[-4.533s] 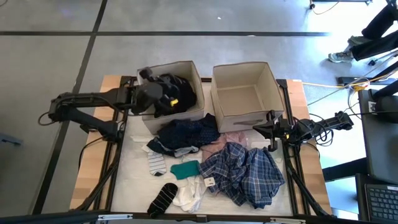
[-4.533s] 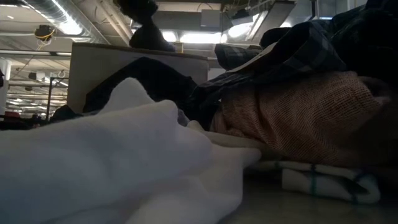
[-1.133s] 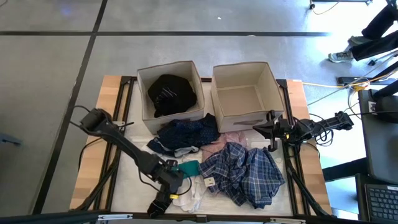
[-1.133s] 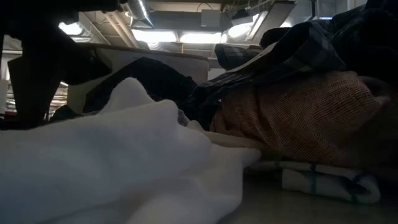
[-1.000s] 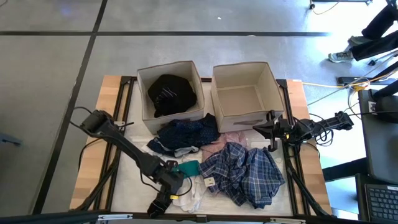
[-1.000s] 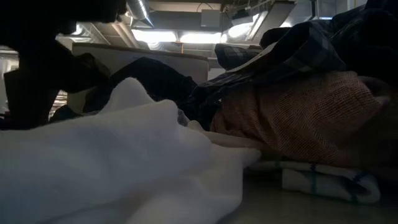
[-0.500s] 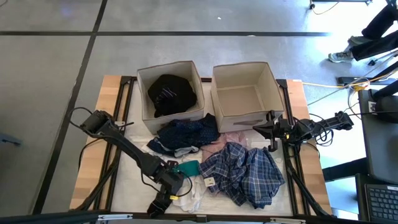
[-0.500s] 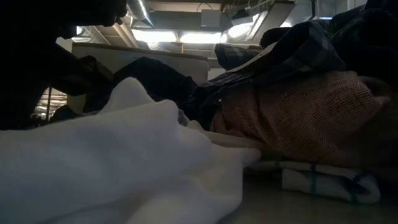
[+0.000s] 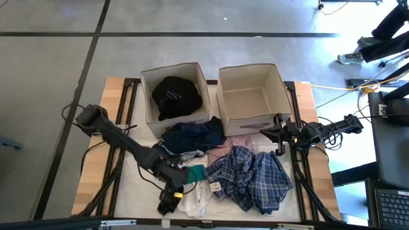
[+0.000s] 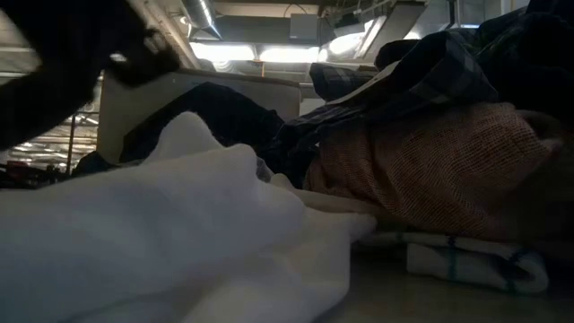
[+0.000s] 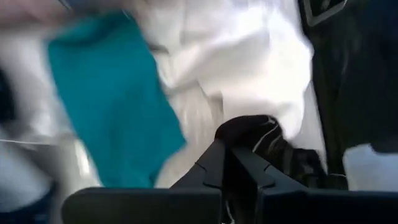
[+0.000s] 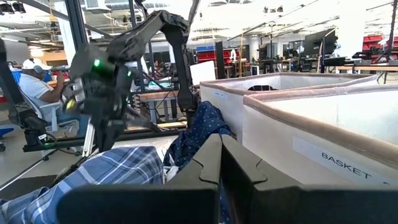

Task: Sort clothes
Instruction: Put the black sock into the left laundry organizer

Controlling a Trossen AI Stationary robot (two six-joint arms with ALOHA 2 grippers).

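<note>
Progress: early. One black garment [image 9: 176, 96] in left box [image 9: 148, 83]; right box [image 9: 276, 82] holds nothing.

Remaining on table [image 9: 115, 89]: navy piece [image 9: 192, 135], plaid shirt [image 9: 255, 177], pink piece [image 9: 238, 143], teal item [image 9: 192, 172], white piece [image 9: 195, 199].

Left gripper [image 11: 231, 163] at table front, fingers clamped on striped sock [image 11: 261, 134].

Right gripper [image 12: 221, 155] parked at right edge, fingers together, nothing held.

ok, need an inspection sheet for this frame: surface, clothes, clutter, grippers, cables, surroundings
Surface: white-covered wooden table, mostly under laundry.
Job's things: black garment in the left beige fabric box; right beige fabric box holds nothing. Navy garment, blue-plaid shirt, dusty-pink piece, small teal item, white garment lie loose; black striped sock is in the left gripper.
Clutter: nothing seen.
Grippers: left gripper shut on the sock at the near edge; right gripper shut, parked by the right box.
Cables: bundle behind the right arm; yellow cable on the floor.
Surroundings: a person's legs, seated person.
</note>
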